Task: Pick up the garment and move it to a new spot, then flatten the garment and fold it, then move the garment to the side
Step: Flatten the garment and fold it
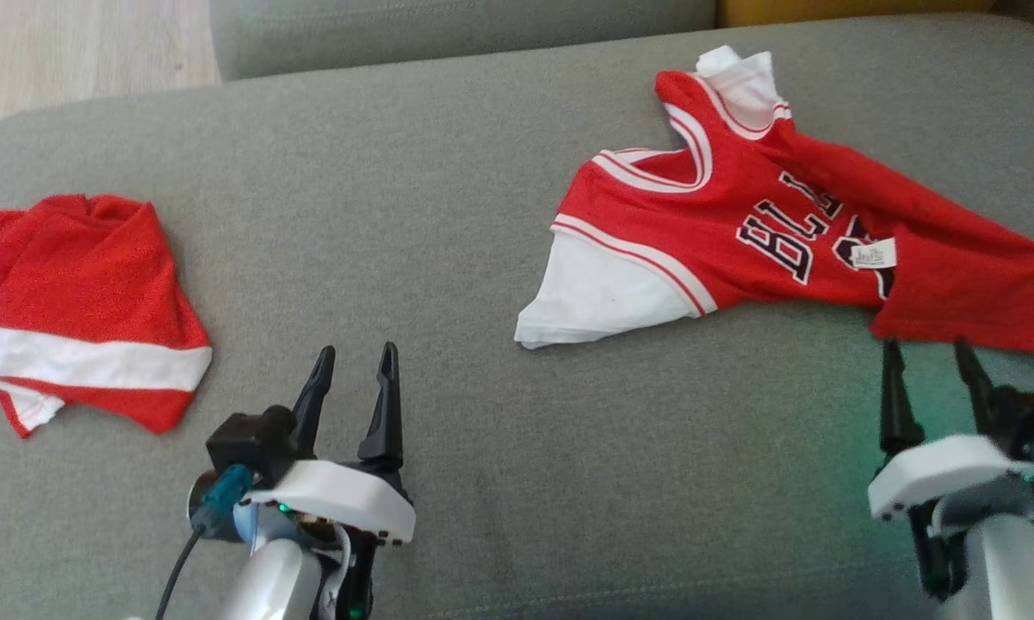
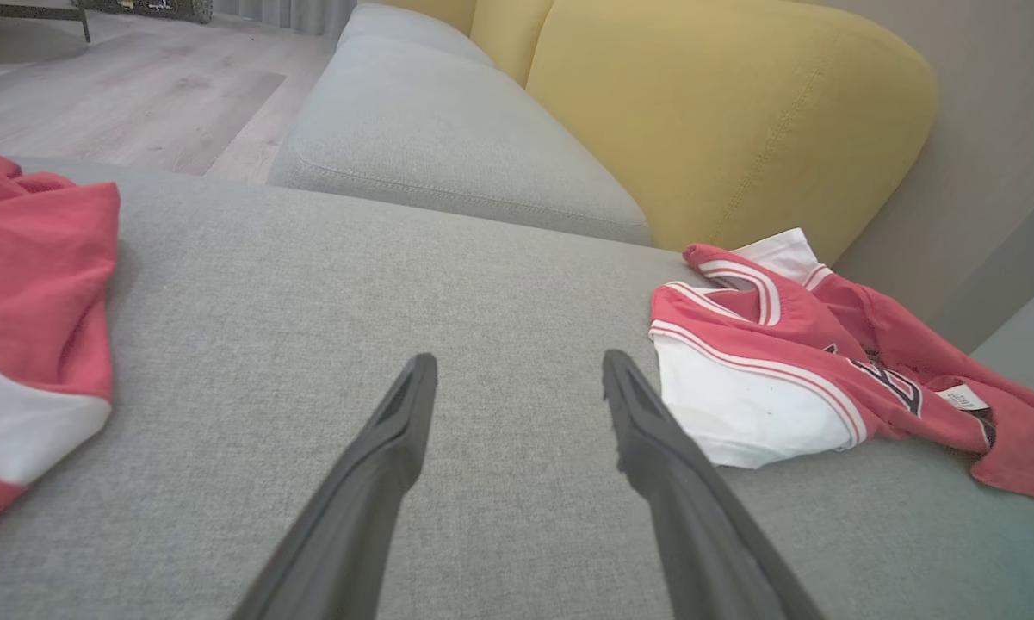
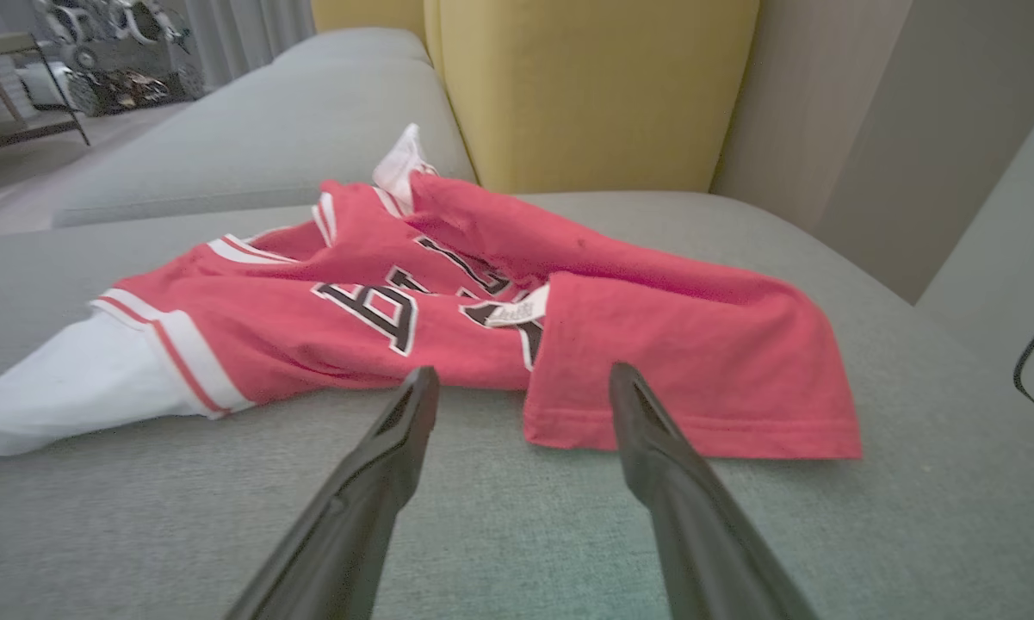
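— How do our hands stand?
— Both wide and empty: left hand (image 1: 357, 349) over the bare grey sofa seat (image 1: 448, 224), right hand (image 1: 925, 344) just beside the hem of the red jersey (image 1: 723, 215), on our right.
— Any writing?
— We see black letters (image 1: 783, 241), "B" clear, the rest creased, and a white tag (image 1: 874, 254) we can't read. A yellow cushion (image 2: 723, 112) stands behind, with wooden floor (image 2: 120, 86) beyond.

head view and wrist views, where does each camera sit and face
Head view: on the head, looking down at the grey fabric sofa seat; left pincer and right pincer, both open, at bottom.
Left wrist view: low over the seat, along the left pincer's fingers, toward the yellow padded cushion.
Right wrist view: low, along the right pincer's fingers, at the crumpled red and white jersey.
Shared: all three see the jersey.
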You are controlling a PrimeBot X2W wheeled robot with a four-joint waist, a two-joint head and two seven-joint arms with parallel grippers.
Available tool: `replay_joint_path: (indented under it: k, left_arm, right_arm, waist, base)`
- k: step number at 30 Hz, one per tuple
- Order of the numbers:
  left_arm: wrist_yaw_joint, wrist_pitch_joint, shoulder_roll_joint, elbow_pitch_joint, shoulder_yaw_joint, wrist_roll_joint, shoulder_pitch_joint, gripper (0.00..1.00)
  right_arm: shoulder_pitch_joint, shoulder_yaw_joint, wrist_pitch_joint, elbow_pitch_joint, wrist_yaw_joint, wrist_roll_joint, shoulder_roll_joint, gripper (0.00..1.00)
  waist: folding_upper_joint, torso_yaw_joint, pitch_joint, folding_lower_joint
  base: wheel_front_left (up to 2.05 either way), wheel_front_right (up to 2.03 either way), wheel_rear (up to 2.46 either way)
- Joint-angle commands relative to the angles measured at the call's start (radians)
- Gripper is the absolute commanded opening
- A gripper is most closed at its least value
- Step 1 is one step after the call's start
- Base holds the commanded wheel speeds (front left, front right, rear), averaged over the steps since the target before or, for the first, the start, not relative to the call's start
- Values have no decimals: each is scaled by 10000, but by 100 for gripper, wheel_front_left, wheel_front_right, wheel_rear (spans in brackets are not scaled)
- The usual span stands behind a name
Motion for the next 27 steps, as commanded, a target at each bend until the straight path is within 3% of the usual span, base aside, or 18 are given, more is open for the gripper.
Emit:
replay_joint_path:
  k: [1, 14, 23, 24, 25, 26, 27]
  left_arm:
    - [-47, -55, 37, -281, 316, 78, -481, 100]
    - [-214, -55, 37, -182, 300, 255, -954, 100]
    - [-241, -55, 37, -171, 344, 309, -1038, 100]
    - [-239, -55, 37, -175, 346, 318, -1042, 100]
    - [-237, -55, 37, -179, 347, 326, -1048, 100]
    - [-236, -55, 37, -178, 345, 334, -1057, 100]
    - [-237, -55, 37, -173, 339, 342, -1070, 100]
  right_arm:
    - [-728, 6, 120, -76, 21, -136, -51, 100]
    - [-2539, -1618, 668, 2463, 21, -1665, -48, 100]
    - [-3121, -2247, 433, 3463, 21, -2401, -48, 100]
    - [-3180, -2315, 393, 3567, 21, -2475, -48, 82]
    - [-3239, -2379, 347, 3667, 21, -2538, -48, 32]
    - [-3291, -2434, 277, 3734, 21, -2649, -48, 0]
    - [-3344, -2467, 160, 3777, 21, -2751, -48, 0]
  waist:
    - [0, 99, 189, 0]
    - [0, 568, 956, 0]
    - [0, 620, 1098, 0]
    - [0, 615, 1119, 0]
    - [0, 612, 1138, 0]
    - [0, 608, 1155, 0]
    - [0, 603, 1169, 0]
  base:
    - [0, 0, 0]
    - [0, 0, 0]
    - [0, 0, 0]
    - [0, 0, 0]
    - [0, 0, 0]
    - [0, 0, 0]
    - [0, 0, 0]
